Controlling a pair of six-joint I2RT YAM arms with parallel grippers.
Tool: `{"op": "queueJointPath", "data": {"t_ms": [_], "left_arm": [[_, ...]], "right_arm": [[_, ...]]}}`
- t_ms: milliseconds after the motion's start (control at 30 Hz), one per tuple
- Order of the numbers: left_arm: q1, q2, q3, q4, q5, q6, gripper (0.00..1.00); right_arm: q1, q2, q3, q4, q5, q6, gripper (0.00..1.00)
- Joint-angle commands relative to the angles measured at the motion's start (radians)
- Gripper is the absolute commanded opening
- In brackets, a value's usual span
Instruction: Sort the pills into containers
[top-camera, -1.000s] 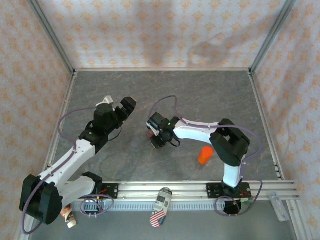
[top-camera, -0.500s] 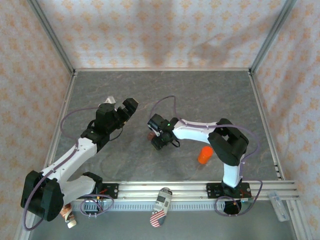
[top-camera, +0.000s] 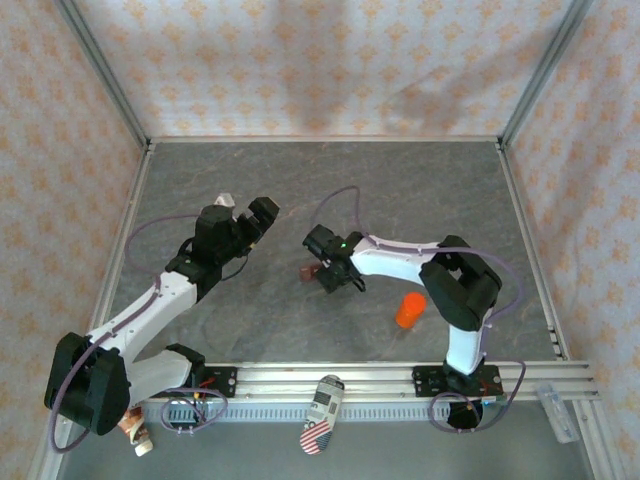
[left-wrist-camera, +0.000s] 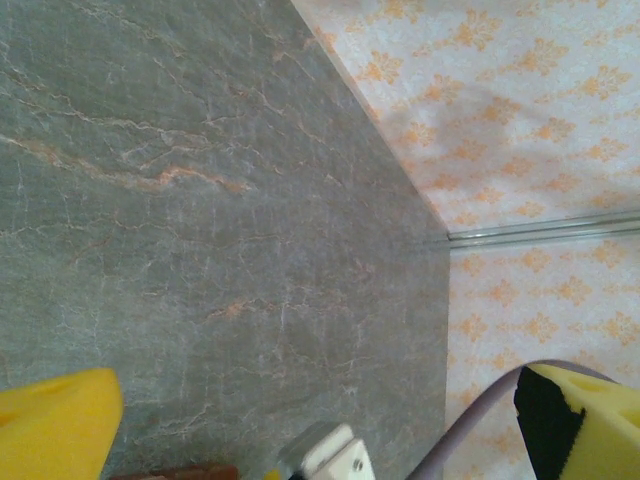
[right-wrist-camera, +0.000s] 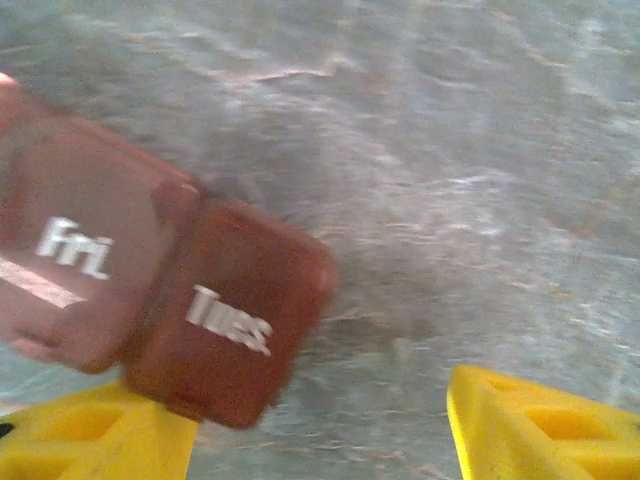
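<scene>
1. The bench (top-camera: 420, 190) is grey stone with thin pale lines, and walls (top-camera: 320, 70) with an orange pattern stand around it.
2. The pill box (top-camera: 310, 270) is small, dark red-brown and lies flat near the middle of the bench.
3. The right end effector (top-camera: 324, 272) is low over the bench, just beside the pill box.
4. In the right wrist view the pill box (right-wrist-camera: 160, 300) shows two lids side by side, one marked "Fri" and one marked "Tues".
5. That view is a bit blurry, so I cannot tell what is under the lids.
6. The right end effector (right-wrist-camera: 320, 425) has its two sides apart.
7. Its yellow pads (right-wrist-camera: 90, 440) sit at the bottom corners of that view. The "Tues" end of the box touches one pad, and bare bench lies between the box and the other pad, so the box is not clamped.
8. The left end effector (top-camera: 246, 210) is up off the bench, to the left of the pill box and well apart from it.
9. In the left wrist view the left end effector (left-wrist-camera: 320, 425) is spread wide, with one yellow pad (left-wrist-camera: 50, 420) at each bottom corner and grey bench between them.
10. An orange bottle (top-camera: 410, 310) stands on the bench near the right arm, apart from the pill box.
11. A small thing with a flag pattern (top-camera: 322, 412) lies on the rail at the near edge.
</scene>
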Motion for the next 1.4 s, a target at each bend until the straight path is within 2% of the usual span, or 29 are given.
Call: {"op": "queueJointPath", "data": {"t_ms": [0,167,300,400,533,633,800,1000,1367], "left_arm": [[0.007,0.007,0.037,0.038,0.008,0.028,1.00],[0.007,0.024,0.067,-0.020,0.013,0.083,1.00],[0.008,0.053,0.123,-0.161,0.028,0.194,1.00],[0.003,0.080,0.171,-0.315,0.021,0.321,1.00],[-0.034,0.098,0.197,-0.474,-0.038,0.467,1.00],[-0.102,0.102,0.197,-0.535,-0.116,0.523,1.00],[-0.212,0.118,0.171,-0.571,-0.221,0.600,1.00],[-0.299,0.162,0.158,-0.581,-0.310,0.664,0.99],[-0.409,0.293,0.191,-0.561,-0.376,0.729,0.99]], "right_arm": [[-0.030,-0.061,0.021,-0.048,0.056,0.027,0.66],[-0.046,-0.154,0.014,-0.086,0.025,0.066,0.66],[-0.059,-0.210,0.052,-0.117,-0.002,0.161,0.66],[-0.073,-0.191,0.109,-0.145,-0.014,0.246,0.68],[-0.103,-0.145,0.149,-0.135,-0.056,0.319,0.70],[-0.129,-0.123,0.138,-0.092,-0.107,0.348,0.70],[-0.141,-0.102,0.112,-0.050,-0.150,0.364,0.70],[-0.142,-0.063,0.096,-0.031,-0.152,0.366,0.70],[-0.143,0.013,0.099,-0.015,-0.153,0.364,0.70]]}}
